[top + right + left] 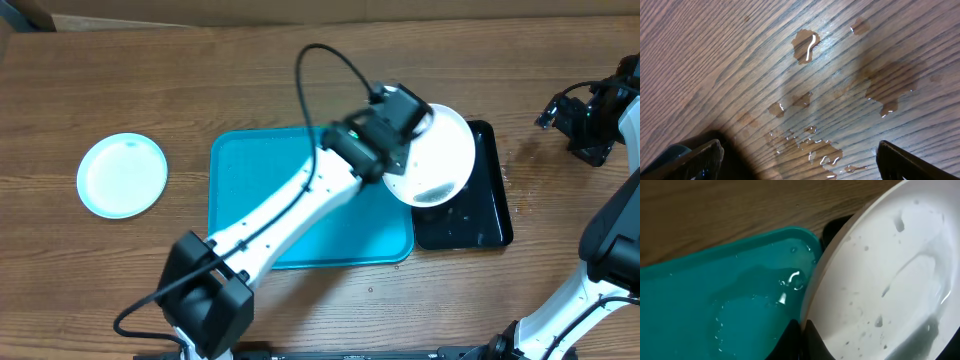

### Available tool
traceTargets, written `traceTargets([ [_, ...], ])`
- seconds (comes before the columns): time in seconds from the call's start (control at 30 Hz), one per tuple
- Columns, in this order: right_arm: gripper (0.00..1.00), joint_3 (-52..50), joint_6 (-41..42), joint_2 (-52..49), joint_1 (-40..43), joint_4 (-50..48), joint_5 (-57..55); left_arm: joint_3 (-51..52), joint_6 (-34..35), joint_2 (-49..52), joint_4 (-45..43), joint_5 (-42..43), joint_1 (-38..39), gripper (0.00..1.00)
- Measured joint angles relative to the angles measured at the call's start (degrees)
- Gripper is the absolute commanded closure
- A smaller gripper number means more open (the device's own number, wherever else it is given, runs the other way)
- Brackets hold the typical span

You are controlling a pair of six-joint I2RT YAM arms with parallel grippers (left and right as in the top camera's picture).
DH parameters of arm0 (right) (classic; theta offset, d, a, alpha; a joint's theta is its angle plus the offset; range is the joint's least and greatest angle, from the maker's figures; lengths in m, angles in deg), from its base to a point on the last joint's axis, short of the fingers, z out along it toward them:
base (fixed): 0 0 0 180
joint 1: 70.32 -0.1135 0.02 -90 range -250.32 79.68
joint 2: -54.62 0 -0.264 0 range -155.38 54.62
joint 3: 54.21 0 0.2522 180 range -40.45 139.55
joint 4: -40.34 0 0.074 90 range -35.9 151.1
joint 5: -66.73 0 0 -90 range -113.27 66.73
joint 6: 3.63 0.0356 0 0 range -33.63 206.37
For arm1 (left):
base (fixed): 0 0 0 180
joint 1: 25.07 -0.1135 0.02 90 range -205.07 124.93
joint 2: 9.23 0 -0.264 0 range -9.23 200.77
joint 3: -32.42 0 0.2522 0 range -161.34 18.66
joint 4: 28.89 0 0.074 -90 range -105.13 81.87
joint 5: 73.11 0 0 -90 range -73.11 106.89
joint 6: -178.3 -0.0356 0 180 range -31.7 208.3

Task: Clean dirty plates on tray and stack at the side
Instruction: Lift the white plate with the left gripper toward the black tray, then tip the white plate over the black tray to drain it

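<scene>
Overhead, I see my left gripper [397,163] clamped on the rim of the white plate [447,150], at 3 o'clock of the turquoise tray [250,190] and mostly over the black tray [492,222]. Another white plate [122,176] lies alone on the table [100,80] at 9 o'clock. The right gripper [562,110] sits far off at 2 o'clock.

Left wrist: wet plate, a dark smear [926,336] at 5 o'clock (jaws pinching the rim).

Right wrist: fingers [692,157] spread wide, holding nothing, above puddles [812,147]
</scene>
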Motion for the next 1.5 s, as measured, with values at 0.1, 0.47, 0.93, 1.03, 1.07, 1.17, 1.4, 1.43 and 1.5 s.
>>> traceTargets([
  [0.1, 0.00, 0.00, 0.00, 0.00, 0.00, 0.00, 0.00, 0.00, -2.05, 0.00, -1.31, -8.11, 4.04, 0.96],
  [0.47, 0.00, 0.00, 0.00, 0.00, 0.00, 0.00, 0.02, -0.24, -20.98, 0.00, -18.27, -38.12, 19.28, 0.96],
  [0.93, 0.00, 0.02, 0.02, 0.00, 0.00, 0.00, 0.04, -0.52, -57.33, 0.00, -43.04, -53.99, 27.47, 0.96],
  [1.03, 0.00, 0.02, 0.04, 0.00, 0.00, 0.00, 0.04, -0.52, -59.87, 0.00, -43.67, -54.55, 28.09, 0.96],
  [1.07, 0.00, 0.02, 0.02, 0.00, 0.00, 0.00, 0.04, -0.52, -60.41, 0.00, -43.76, -54.62, 28.15, 0.96],
  [1.17, 0.00, 0.02, 0.00, 0.00, 0.00, -0.04, 0.07, -0.52, -61.51, 0.00, -43.85, -54.71, 28.15, 0.96],
  [1.4, 0.00, 0.02, 0.00, 0.00, 0.00, 0.00, 0.07, -0.52, -62.10, 0.00, -43.85, -55.01, 28.11, 0.96],
  [1.43, 0.00, 0.02, 0.02, 0.00, 0.00, -0.02, 0.07, -0.52, -62.07, 0.00, -43.85, -55.01, 28.11, 0.96],
  [1.5, 0.00, 0.02, 0.02, 0.00, 0.00, 0.00, 0.07, -0.52, -61.88, 0.00, -43.85, -55.01, 28.04, 0.96],
])
